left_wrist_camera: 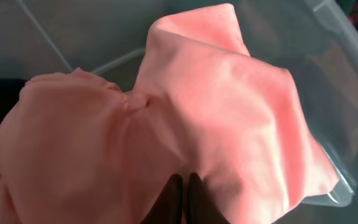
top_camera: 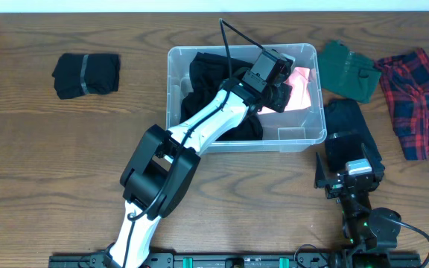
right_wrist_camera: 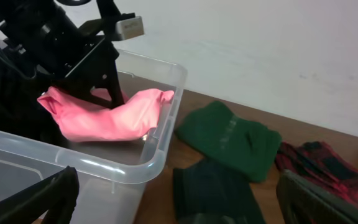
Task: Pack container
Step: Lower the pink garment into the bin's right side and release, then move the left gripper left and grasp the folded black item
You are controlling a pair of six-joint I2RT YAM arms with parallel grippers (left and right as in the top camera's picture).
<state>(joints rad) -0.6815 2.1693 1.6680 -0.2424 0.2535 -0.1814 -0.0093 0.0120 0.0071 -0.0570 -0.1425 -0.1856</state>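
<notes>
The container (top_camera: 171, 97) sat mid-table, long sides running left to right. Inside its right end, the left gripper (left_wrist_camera: 185, 194) had its fingers pressed together against the pink cloth (left_wrist_camera: 229, 124); whether a fold was caught between them could not be told. The cloth lay just beside the right wall, and black clothes (top_camera: 207, 78) filled the left half. The right gripper (top_camera: 351, 177), fingers spread wide, hung outside the near right corner, at the edge of a black garment (top_camera: 348, 126). A green garment (top_camera: 348, 71) and a plaid shirt (top_camera: 415, 97) crowded the right side. The table (top_camera: 51, 164) lay open near left.
</notes>
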